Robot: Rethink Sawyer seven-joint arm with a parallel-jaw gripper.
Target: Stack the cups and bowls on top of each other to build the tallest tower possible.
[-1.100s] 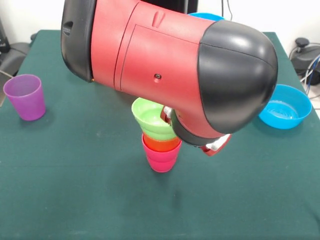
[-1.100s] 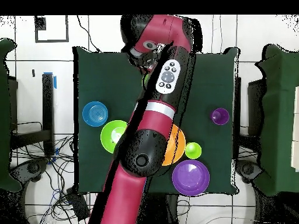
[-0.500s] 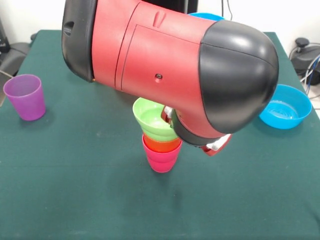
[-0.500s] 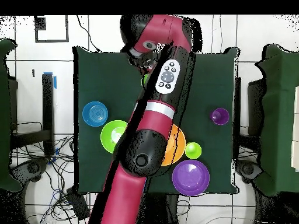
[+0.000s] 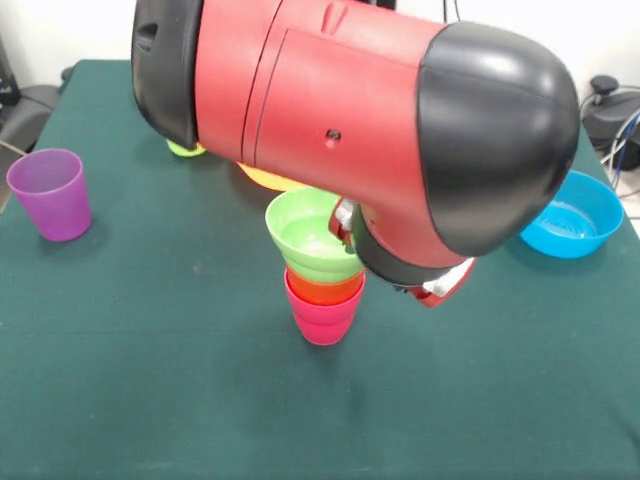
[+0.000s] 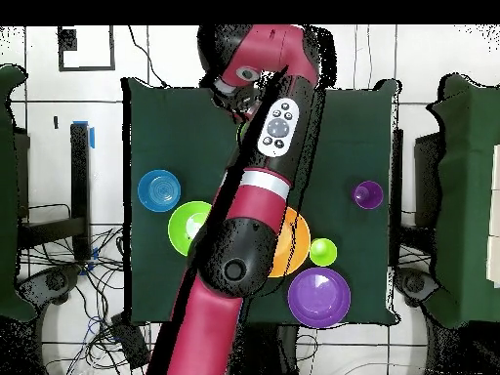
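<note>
The tower stands mid-table in the front view: a red-pink cup [image 5: 322, 318] lowest, an orange cup [image 5: 326, 290] nested in it, and a lime green cup [image 5: 310, 238] on top, tilted slightly. My gripper [image 5: 341, 220] is at the green cup's right rim, almost wholly hidden behind the arm's big red and black wrist. A purple cup [image 5: 50, 193] [image 6: 368, 194] stands alone at the left. In the overhead view the arm covers the tower.
A blue bowl [image 5: 570, 215] [image 6: 159, 189] sits at the right edge. An orange-yellow bowl [image 5: 268, 178] [image 6: 298, 244] and a small lime green cup [image 5: 183, 150] [image 6: 323, 252] peek out behind the arm. Overhead, a lime green bowl [image 6: 186, 227] and a purple bowl [image 6: 319, 297] lie near the robot's base.
The arm's wrist has risen and shifted a little right, uncovering the orange-yellow bowl and small lime cup behind it. The cup tower has hardly moved.
</note>
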